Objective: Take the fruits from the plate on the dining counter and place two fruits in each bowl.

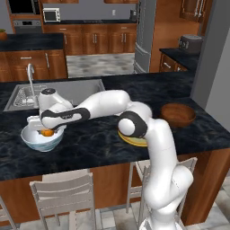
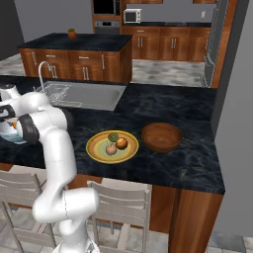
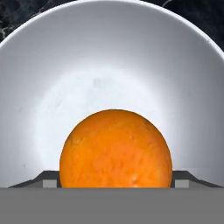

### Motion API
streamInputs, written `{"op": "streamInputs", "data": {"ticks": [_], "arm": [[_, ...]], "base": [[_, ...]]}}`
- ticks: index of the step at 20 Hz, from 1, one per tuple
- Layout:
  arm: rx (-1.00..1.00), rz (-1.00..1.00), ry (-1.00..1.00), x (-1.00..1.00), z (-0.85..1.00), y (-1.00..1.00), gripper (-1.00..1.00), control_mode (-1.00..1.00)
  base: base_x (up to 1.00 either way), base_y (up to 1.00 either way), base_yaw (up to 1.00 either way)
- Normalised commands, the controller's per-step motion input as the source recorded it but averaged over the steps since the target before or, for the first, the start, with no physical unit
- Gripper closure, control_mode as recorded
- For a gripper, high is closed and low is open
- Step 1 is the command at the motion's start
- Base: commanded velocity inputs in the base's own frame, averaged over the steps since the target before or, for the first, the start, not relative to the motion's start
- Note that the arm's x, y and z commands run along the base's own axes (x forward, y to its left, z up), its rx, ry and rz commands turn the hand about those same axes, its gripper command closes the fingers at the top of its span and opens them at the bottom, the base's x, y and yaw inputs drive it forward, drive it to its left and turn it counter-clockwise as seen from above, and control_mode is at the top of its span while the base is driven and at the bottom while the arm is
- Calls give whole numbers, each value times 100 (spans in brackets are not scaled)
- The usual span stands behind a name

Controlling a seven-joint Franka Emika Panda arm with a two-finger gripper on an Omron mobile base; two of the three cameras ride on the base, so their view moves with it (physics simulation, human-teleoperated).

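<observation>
My gripper (image 1: pixel 47 129) reaches down into the white bowl (image 1: pixel 36 140) at the left of the dining counter (image 1: pixel 90 148), shut on the orange fruit (image 1: pixel 47 132). In the hand view the orange fruit (image 3: pixel 116 148) sits between my finger tips (image 3: pixel 50 180), low over the white bowl's inside (image 3: pixel 109 65). The yellow-rimmed plate (image 2: pixel 96 150) holds a dark green fruit (image 2: pixel 113 137), a yellow-orange fruit (image 2: pixel 121 143) and a reddish-tan fruit (image 2: pixel 111 148). To its right stands the brown wooden bowl (image 2: pixel 161 137), with nothing in it. My arm hides most of the plate (image 1: pixel 133 142) in the left base view.
A sink (image 1: pixel 54 92) with a tap and a dish rack is set into the counter behind the white bowl. Chairs (image 1: pixel 65 193) stand along the counter's front edge. A grey wall (image 1: pixel 215 76) borders the counter on the right.
</observation>
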Motion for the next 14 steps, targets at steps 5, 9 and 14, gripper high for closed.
{"op": "streamInputs", "data": {"ticks": [5,9,14], "arm": [[0,0,2,5,0,13,-100,-100],[0,0,4,0,-1,7,-100,-100],[-2,0,2,0,-1,2,-100,-100]], "base": [[0,0,0],[0,0,0],[0,0,0]]}}
